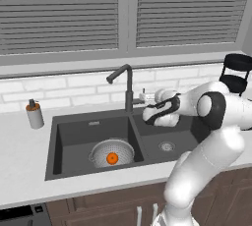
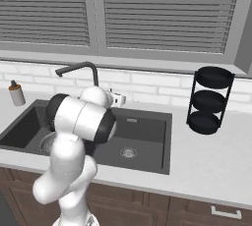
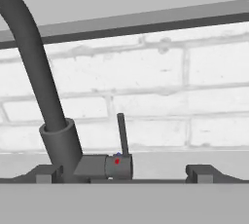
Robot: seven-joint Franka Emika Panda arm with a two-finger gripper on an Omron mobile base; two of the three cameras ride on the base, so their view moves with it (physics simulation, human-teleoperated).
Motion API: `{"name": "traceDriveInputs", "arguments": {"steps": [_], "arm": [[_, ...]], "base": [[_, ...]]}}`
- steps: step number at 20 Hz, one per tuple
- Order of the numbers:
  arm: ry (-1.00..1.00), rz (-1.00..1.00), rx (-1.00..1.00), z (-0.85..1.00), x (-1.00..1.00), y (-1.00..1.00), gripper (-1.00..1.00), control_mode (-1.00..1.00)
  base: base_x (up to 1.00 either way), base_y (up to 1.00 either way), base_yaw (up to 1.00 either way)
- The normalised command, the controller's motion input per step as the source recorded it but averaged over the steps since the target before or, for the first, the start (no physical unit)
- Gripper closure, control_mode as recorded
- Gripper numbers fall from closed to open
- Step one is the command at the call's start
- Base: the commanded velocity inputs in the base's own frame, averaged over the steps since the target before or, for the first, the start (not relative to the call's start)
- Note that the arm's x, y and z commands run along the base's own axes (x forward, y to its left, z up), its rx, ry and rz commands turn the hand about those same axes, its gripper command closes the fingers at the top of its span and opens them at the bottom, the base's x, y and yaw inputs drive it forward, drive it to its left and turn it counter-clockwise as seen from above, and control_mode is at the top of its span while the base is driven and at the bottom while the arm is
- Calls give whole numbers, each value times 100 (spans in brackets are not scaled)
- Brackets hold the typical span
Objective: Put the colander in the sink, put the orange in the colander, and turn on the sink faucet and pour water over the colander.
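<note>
The silver mesh colander (image 1: 101,150) sits in the left basin of the dark grey sink (image 1: 69,122), and the orange (image 1: 112,158) lies inside it. The tall dark faucet (image 1: 129,86) stands behind the divider, its spout angled out over the left basin. My gripper (image 1: 143,97) is at the faucet's base on its right side. In the hand view the gripper (image 3: 124,175) is open, its fingertips (image 3: 47,173) set wide to either side of the upright side lever (image 3: 121,133). The faucet (image 3: 36,72) rises at the left. No water shows.
A grey soap dispenser (image 1: 34,114) with an orange top stands on the counter left of the sink. A black three-tier rack (image 2: 210,99) stands on the counter to the right. A white brick wall and a window with blinds run behind the sink (image 2: 147,127).
</note>
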Motion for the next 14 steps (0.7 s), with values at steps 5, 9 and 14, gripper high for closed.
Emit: {"name": "traceDriveInputs", "arguments": {"steps": [5, 9, 14], "arm": [[-6, 0, 1, -38, 25, 0, -100, -100], [-7, 0, 1, -20, 40, 0, -100, -100], [-1, -1, 1, -3, 26, 1, -100, -100]], "base": [[0, 0, 0], [0, 0, 0], [0, 0, 0]]}}
